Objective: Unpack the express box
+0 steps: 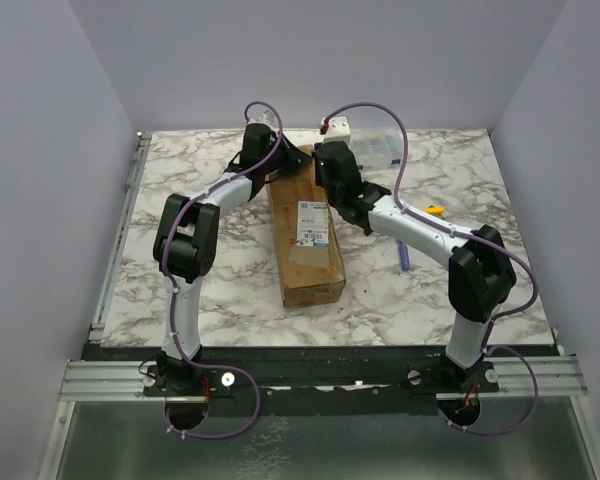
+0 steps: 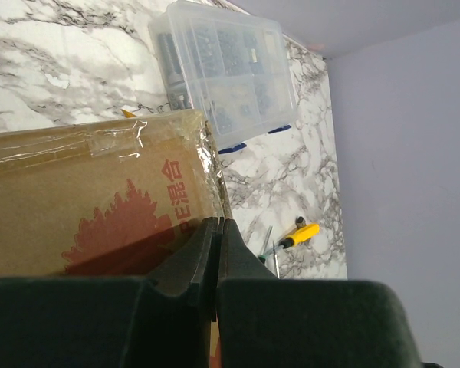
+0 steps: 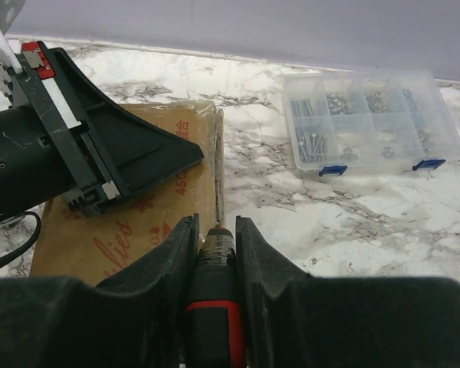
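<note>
The express box (image 1: 305, 240), a long brown carton with a white label, lies lengthwise in the middle of the table. Its taped top with red printing shows in the left wrist view (image 2: 84, 192) and the right wrist view (image 3: 138, 230). My left gripper (image 2: 217, 224) is shut with nothing between its fingers, over the box's far right corner (image 1: 296, 163). My right gripper (image 3: 216, 226) is shut on a black tool with a red band (image 3: 215, 307). The tool's tip sits at the box's right top edge, close beside the left gripper (image 3: 193, 156).
A clear plastic organiser case (image 3: 368, 119) with small parts sits at the back right (image 1: 385, 147). A yellow-handled screwdriver (image 2: 300, 234) lies right of the box (image 1: 435, 210). A blue item (image 1: 404, 255) lies near the right arm.
</note>
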Controlling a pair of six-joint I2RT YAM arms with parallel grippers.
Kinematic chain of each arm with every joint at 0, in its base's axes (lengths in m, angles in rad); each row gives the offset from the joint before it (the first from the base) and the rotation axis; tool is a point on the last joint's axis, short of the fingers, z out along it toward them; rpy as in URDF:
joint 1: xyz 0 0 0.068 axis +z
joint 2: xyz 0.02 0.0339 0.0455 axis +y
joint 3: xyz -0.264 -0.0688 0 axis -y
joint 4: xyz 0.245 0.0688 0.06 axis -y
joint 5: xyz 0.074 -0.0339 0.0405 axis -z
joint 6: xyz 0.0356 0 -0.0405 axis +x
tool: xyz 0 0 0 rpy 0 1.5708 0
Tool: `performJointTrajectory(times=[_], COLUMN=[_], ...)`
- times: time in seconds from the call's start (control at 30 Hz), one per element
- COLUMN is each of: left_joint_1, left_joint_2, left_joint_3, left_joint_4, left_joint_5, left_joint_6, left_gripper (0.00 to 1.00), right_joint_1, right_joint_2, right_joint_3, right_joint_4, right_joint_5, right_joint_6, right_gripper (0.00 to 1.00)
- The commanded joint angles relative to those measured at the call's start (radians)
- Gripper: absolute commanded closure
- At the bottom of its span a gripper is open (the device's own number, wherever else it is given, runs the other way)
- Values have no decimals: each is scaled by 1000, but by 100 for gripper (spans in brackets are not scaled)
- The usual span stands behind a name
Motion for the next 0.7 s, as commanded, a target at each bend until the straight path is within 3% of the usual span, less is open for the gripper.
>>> performJointTrajectory(times=[0.0, 0.67], left_joint_1=[1, 2], left_joint_2=[78, 78], left_joint_3=[-48, -45], left_joint_4=[-181, -244], left_joint_5=[-85, -182], left_joint_6=[32, 41], left_gripper=[100, 100], right_joint_1=[12, 77], right_joint_2=[-17, -163], right_joint_3=[-15, -37], right_joint_4=[-129, -465], right_joint_5=[38, 56], right_joint_6=[16, 192], right_gripper=[100, 100])
